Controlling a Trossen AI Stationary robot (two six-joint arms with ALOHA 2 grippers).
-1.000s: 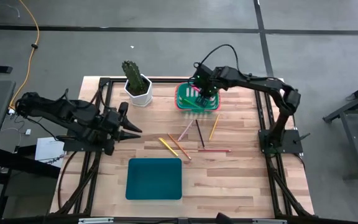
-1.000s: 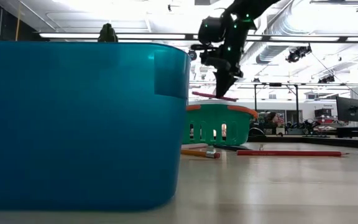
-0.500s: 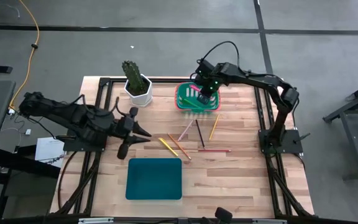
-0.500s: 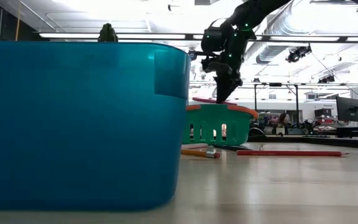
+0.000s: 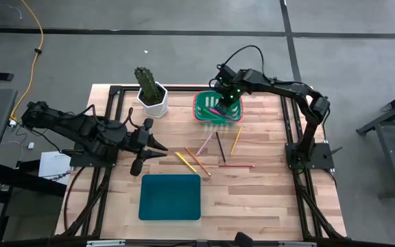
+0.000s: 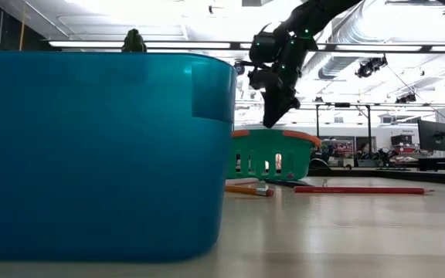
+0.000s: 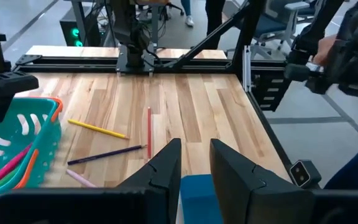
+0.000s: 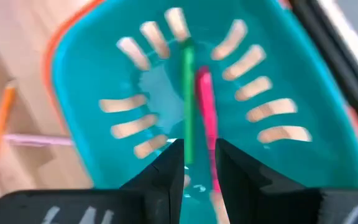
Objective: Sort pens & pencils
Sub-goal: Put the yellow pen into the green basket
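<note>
Pens (image 8: 197,112) in basket (image 8: 303,180) under right tool (image 8: 194,171)

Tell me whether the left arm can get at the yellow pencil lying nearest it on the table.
Probably yes. The left claw hovers over bare wood beside the yellow pencil, with nothing lying between them. The teal bin sits nearer the table's front edge, and the right claw is far off above the green basket.

We see a light butcher-block wooden table (image 5: 252,199) on a grey concrete floor (image 5: 184,55) crossed by dark seams, an orange cable (image 5: 38,31) trailing; bright ceiling strip lights (image 6: 168,44) glow overhead.
</note>
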